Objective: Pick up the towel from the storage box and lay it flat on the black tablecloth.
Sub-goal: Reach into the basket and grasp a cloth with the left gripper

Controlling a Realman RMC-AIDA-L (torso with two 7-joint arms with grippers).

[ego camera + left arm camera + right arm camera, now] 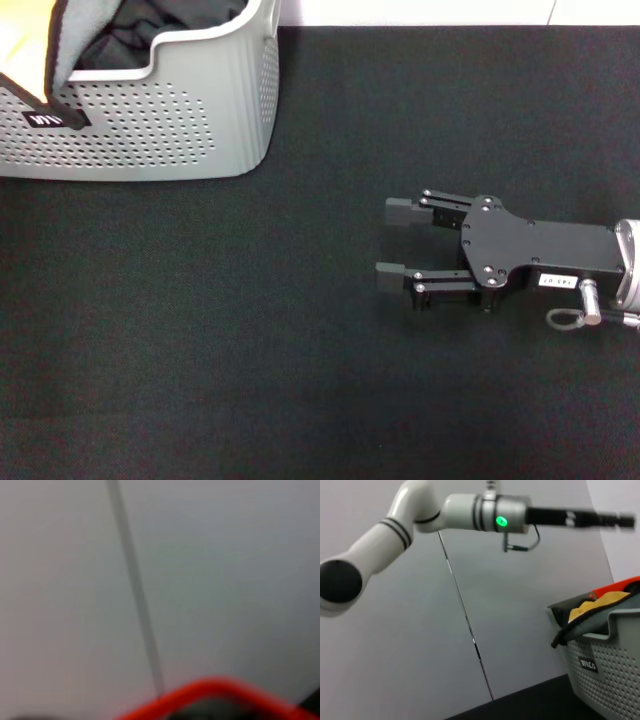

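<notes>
The storage box [180,120], a light grey perforated basket, stands at the far left of the black tablecloth [250,330]. The towel [85,25] hangs over the box's front rim, showing grey terry, a black bound edge and its yellow reverse. In the right wrist view the towel [592,607] spills over the rim of the storage box [610,665]. My right gripper [385,241] lies low over the tablecloth at the right, open and holding nothing, well apart from the box. My left gripper [620,520] is raised high in the air above the box and is out of the head view.
A dark cloth [190,25] lies inside the box. A red curved edge [215,687] shows low in the left wrist view and behind the box [620,586]. A grey wall with a vertical seam [467,625] stands beyond the table.
</notes>
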